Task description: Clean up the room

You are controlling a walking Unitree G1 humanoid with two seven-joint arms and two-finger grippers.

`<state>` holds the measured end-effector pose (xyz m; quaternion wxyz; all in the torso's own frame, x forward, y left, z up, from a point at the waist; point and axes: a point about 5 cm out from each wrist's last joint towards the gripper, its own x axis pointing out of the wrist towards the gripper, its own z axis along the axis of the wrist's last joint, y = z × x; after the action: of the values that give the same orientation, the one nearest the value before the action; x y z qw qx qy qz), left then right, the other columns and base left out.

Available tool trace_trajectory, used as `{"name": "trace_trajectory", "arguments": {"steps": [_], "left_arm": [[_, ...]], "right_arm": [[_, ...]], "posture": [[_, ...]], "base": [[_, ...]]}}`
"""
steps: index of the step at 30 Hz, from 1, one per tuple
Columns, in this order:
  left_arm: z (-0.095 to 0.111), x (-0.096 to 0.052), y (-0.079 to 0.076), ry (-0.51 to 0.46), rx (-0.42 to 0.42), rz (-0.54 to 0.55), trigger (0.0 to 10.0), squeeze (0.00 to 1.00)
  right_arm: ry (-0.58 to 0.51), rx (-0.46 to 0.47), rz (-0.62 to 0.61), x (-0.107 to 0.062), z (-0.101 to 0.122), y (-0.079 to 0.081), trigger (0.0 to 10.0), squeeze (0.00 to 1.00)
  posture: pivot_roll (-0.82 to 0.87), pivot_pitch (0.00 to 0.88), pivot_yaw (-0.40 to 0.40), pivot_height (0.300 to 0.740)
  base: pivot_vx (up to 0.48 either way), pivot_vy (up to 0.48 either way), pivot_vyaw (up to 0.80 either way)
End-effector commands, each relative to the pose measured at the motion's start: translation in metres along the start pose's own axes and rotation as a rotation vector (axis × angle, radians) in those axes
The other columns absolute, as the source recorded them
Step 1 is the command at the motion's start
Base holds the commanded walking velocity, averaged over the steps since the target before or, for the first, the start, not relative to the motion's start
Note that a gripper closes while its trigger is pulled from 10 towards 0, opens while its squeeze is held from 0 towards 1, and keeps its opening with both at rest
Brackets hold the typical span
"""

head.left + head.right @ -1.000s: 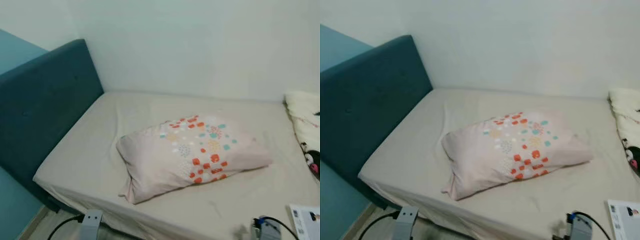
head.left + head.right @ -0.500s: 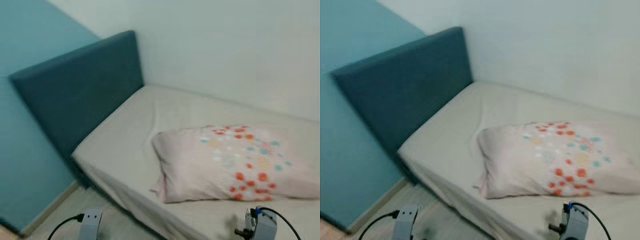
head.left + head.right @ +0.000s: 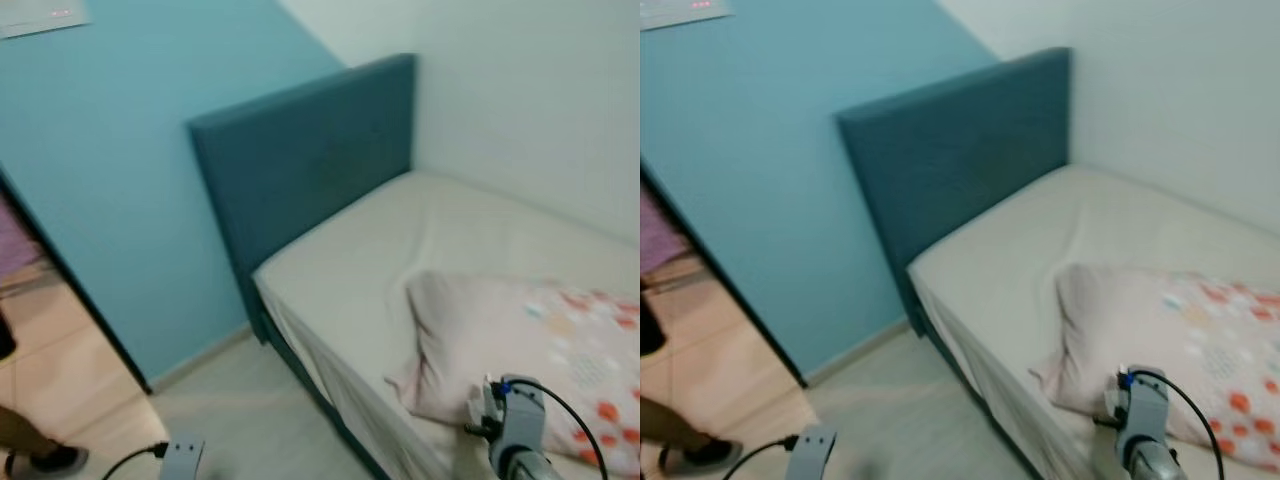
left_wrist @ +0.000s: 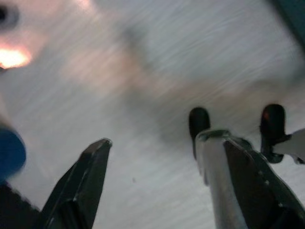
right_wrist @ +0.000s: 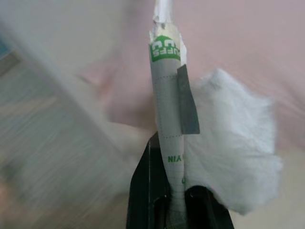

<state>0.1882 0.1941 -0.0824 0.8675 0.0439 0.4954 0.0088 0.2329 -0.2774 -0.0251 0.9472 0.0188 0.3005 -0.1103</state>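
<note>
At nine o'clock a person's shoe (image 3: 695, 457) stands on the floor (image 3: 240, 410) past a doorway beside the blue wall (image 3: 120, 150), and the left gripper (image 4: 157, 181) hangs spread wide over blurred floor. Toward twelve the headboard (image 3: 300, 160) backs the bed (image 3: 380, 270). At three o'clock the pillow (image 3: 520, 340) lies on the sheet, and the right gripper (image 5: 174, 198) pinches a white packet (image 5: 167, 119) with green print beside a white fluffy wad (image 5: 233, 143).

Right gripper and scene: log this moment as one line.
right gripper: shut on paper wrapper | left gripper: open, idle | pillow on bed
</note>
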Motion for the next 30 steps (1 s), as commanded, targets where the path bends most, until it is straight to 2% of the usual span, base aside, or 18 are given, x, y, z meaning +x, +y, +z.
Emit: {"name": "trace_trajectory", "arguments": {"steps": [1,14,16,17,18,20,21,22,23,25,28,30], "left_arm": [[-0.003,0.000,0.004,0.009,0.010,0.008,10.0,0.00],[-0.009,-0.001,0.002,0.018,0.015,0.001,10.0,0.00],[-0.010,-0.001,0.003,0.020,0.017,-0.003,10.0,0.00],[-0.010,-0.001,0.003,0.020,0.017,-0.003,10.0,0.00],[-0.011,-0.001,0.003,0.019,0.016,-0.005,10.0,0.00],[-0.011,-0.001,0.003,0.019,0.016,-0.005,10.0,0.00],[-0.011,-0.001,0.003,0.018,0.015,-0.006,10.0,0.00],[-0.012,-0.002,0.004,0.018,0.014,-0.008,10.0,0.00],[-0.012,-0.002,0.004,0.018,0.014,-0.008,10.0,0.00],[-0.014,-0.002,0.006,0.020,0.016,-0.012,10.0,0.00],[-0.014,-0.002,0.006,0.020,0.018,-0.013,10.0,0.00],[-0.016,-0.002,0.006,0.021,0.022,-0.016,10.0,0.00]], "right_arm": [[-0.011,-0.001,0.029,0.002,0.002,0.009,10.0,0.00],[-0.033,-0.073,0.101,0.004,0.008,0.019,10.0,0.00],[-0.041,-0.128,0.144,0.006,0.011,0.027,10.0,0.00],[-0.041,-0.128,0.144,0.006,0.011,0.027,10.0,0.00],[-0.061,-0.150,0.178,0.007,0.016,0.034,10.0,0.00],[-0.061,-0.150,0.178,0.007,0.016,0.034,10.0,0.00],[-0.075,-0.164,0.201,0.008,0.020,0.039,10.0,0.00],[-0.116,-0.208,0.267,0.010,0.030,0.052,10.0,0.00],[-0.116,-0.208,0.267,0.010,0.030,0.052,10.0,0.00],[-0.183,-0.288,0.386,0.011,0.047,0.076,10.0,0.00],[-0.200,-0.312,0.420,0.010,0.051,0.082,10.0,0.00],[-0.260,-0.366,0.515,0.008,0.064,0.105,10.0,0.00]], "posture": [[-0.06,0.000,0.055,0.720],[-0.06,0.000,0.056,0.720],[-0.06,0.000,0.057,0.720],[-0.06,0.000,0.057,0.720],[-0.06,0.000,0.056,0.720],[-0.06,0.000,0.056,0.720],[-0.06,0.000,0.056,0.720],[-0.06,0.000,0.059,0.720],[-0.06,0.000,0.059,0.720],[-0.06,0.000,0.060,0.720],[-0.06,0.000,0.060,0.720],[-0.06,0.000,0.058,0.720]], "base": [[0.000,0.000,0.79],[0.000,0.000,0.79],[0.000,0.000,0.78],[0.000,0.000,0.78],[0.000,0.000,0.78],[0.000,0.000,0.78],[0.000,0.000,0.78],[0.000,0.000,0.78],[0.000,0.000,0.78],[0.000,0.000,0.78],[0.000,0.000,0.79],[0.000,0.000,0.78]]}}
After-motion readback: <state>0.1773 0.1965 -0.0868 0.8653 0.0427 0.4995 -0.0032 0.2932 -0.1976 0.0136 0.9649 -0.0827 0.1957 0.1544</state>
